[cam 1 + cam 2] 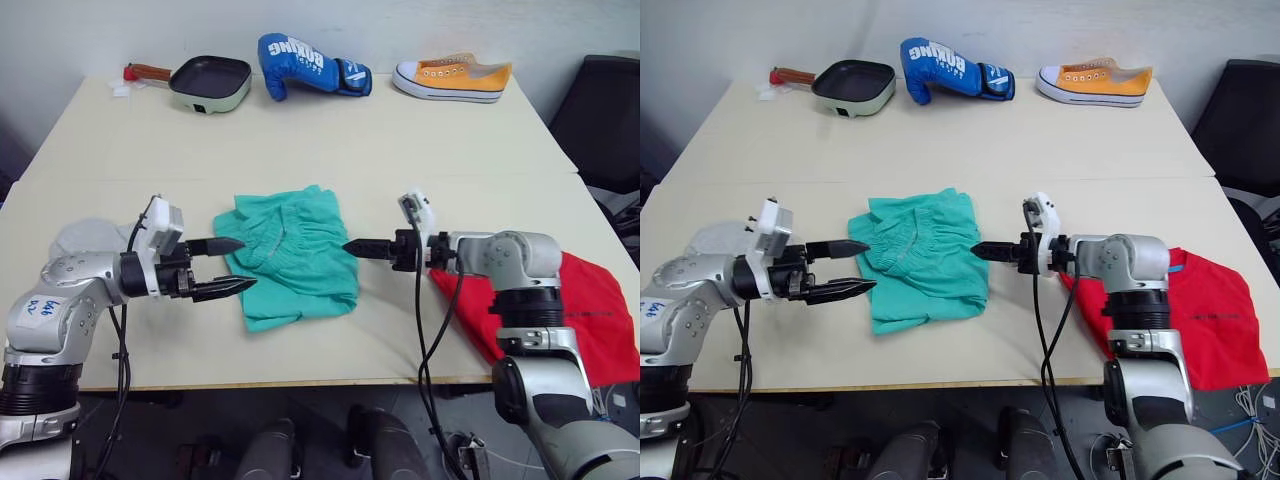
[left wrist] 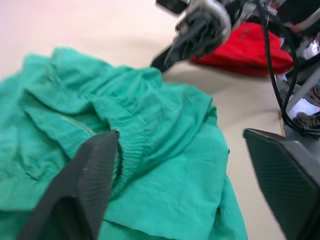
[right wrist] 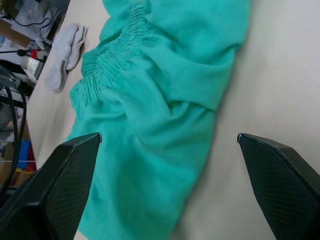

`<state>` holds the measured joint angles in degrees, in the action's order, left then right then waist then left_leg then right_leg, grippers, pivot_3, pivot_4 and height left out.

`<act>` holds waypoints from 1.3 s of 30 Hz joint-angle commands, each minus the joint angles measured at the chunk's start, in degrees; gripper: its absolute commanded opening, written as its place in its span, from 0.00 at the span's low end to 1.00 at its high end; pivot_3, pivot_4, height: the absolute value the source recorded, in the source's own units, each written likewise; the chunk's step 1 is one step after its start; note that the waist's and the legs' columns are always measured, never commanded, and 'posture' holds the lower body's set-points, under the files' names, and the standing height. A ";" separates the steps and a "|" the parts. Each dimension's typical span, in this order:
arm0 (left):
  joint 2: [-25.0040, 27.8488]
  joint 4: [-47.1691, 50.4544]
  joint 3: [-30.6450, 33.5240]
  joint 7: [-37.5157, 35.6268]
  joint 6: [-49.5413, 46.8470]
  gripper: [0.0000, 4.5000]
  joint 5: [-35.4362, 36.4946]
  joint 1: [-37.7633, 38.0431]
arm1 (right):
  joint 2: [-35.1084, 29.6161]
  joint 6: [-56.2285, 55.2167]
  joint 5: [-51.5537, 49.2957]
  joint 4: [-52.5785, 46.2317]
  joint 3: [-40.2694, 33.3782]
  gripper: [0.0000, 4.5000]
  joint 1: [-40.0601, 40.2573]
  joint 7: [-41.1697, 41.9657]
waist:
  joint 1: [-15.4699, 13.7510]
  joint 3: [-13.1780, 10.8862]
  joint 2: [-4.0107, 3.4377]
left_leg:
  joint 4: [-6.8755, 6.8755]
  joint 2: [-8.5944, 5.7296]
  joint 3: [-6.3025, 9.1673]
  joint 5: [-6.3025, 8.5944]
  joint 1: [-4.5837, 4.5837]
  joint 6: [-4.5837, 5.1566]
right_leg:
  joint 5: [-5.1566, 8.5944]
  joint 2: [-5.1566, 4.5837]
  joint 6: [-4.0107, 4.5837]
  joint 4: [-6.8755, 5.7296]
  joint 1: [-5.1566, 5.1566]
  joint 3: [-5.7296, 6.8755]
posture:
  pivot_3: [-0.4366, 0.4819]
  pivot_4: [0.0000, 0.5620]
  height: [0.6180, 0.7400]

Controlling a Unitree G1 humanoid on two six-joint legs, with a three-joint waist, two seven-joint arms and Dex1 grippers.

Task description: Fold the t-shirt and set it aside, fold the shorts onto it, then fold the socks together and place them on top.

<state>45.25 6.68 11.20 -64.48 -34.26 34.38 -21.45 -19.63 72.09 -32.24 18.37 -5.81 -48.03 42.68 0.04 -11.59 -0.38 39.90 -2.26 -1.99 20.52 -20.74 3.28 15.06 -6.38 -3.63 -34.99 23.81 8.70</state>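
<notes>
The teal-green shorts (image 1: 295,255) lie crumpled in the middle of the table, elastic waistband (image 3: 107,55) gathered toward the far left side. My left gripper (image 1: 236,267) hovers open at the shorts' left edge, fingertips just reaching the fabric. Opposite it, my right gripper (image 1: 350,247) points at the shorts' right edge; the right wrist view shows its fingers spread wide, nothing between them. The red t-shirt (image 1: 1205,310) lies at the table's front right corner, partly under my right arm. The grey socks (image 3: 67,50) rest on the table to the left, behind my left arm.
Along the far edge stand a green frying pan (image 1: 210,82), a blue boxing glove (image 1: 310,65) and a yellow sneaker (image 1: 452,77). A black chair (image 1: 605,110) is off the right side. The table's front edge (image 1: 300,382) runs just below the shorts.
</notes>
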 commanded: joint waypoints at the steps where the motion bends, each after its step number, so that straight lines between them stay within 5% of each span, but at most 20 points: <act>1: -0.45 1.81 0.60 0.74 2.56 0.99 0.25 -1.68 | 3.62 -1.91 0.15 2.59 3.37 1.00 -1.81 0.76 | 0.09 0.00 0.01 | 0.00 0.00 0.00 0.00 0.00 0.00 | 0.00 0.00 0.00 0.00 0.00 0.00 | 0.48 0.27 1.00; 7: -1.90 4.49 -0.43 4.09 3.29 0.99 -0.34 -1.32 | 10.81 -5.60 1.02 8.91 5.60 1.00 -4.36 0.53 | 0.87 0.01 0.02 | -0.02 0.03 -0.02 0.00 0.08 -0.01 | 0.00 0.07 0.00 -0.06 -0.02 -0.04 | 0.48 0.27 1.00; 10: -1.84 5.52 -0.24 4.73 3.07 1.00 -0.07 -0.70 | 12.83 -6.20 0.64 8.94 4.99 0.88 -4.97 0.01 | 1.62 0.01 0.02 | -0.11 0.03 -0.03 -0.01 0.12 -0.03 | 0.00 0.08 0.00 -0.05 -0.02 -0.08 | 0.48 0.27 1.00; 16: -2.33 6.26 -0.36 5.06 1.97 1.00 1.66 -1.41 | 11.09 -4.48 -0.65 3.84 3.70 0.41 -3.64 -0.27 | 1.38 0.00 0.00 | -0.17 0.02 -0.04 -0.02 0.12 -0.04 | 0.01 0.10 0.02 -0.02 0.01 -0.15 | 0.48 0.27 1.00; 22: -4.42 7.03 -3.50 3.36 -0.78 1.00 5.11 -4.56 | 6.22 4.47 -6.23 -11.83 -2.42 0.01 -1.32 -3.79 | 0.74 -0.01 -0.01 | -0.17 -0.03 -0.03 -0.02 0.10 -0.05 | 0.01 0.11 0.01 0.02 0.01 -0.37 | 0.48 0.27 1.00; 28: -7.64 5.50 -8.40 1.00 -0.70 1.00 5.14 -9.32 | -8.65 19.94 -19.83 -32.94 -15.02 0.01 0.59 -5.29 | -0.42 -0.04 -0.07 | -0.17 -0.02 -0.02 -0.01 0.05 -0.05 | 0.00 0.11 -0.01 0.10 0.03 -0.38 | 0.48 0.27 1.00; 33: -10.07 1.31 -11.23 -1.06 1.91 1.00 3.12 -11.62 | -38.73 20.41 -35.92 -35.50 -25.78 0.01 11.60 -0.35 | -1.75 -0.09 -0.15 | -0.25 -0.04 0.01 -0.01 -0.02 -0.03 | -0.04 0.09 -0.08 0.39 -0.02 -0.34 | 0.48 0.27 1.00; 36: -10.91 -0.96 -12.42 -2.57 3.43 1.00 2.08 -12.36 | -49.71 19.35 -31.14 -34.78 -34.94 0.01 26.56 5.37 | -1.68 -0.10 -0.10 | -0.31 -0.01 -0.06 -0.02 0.02 0.02 | -0.06 0.11 -0.11 0.49 -0.11 -0.31 | 0.48 0.27 1.00; 39: -11.82 -2.94 -13.63 -3.86 4.88 1.00 0.81 -13.54 | -52.84 9.42 -19.67 -33.41 -41.25 0.01 47.65 13.02 | -1.65 -0.09 0.14 | -0.40 0.06 -0.15 -0.02 0.28 0.06 | -0.08 0.15 -0.14 0.58 -0.43 -0.35 | 0.48 0.27 1.00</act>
<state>33.51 3.76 -2.42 -67.28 -30.96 35.87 -34.15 -71.72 87.19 -57.60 -15.41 -43.64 -5.32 51.25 -1.62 -11.69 -0.24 39.45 -2.21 -2.15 20.47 -20.34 3.38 14.96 -6.23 -3.81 -34.21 23.31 8.33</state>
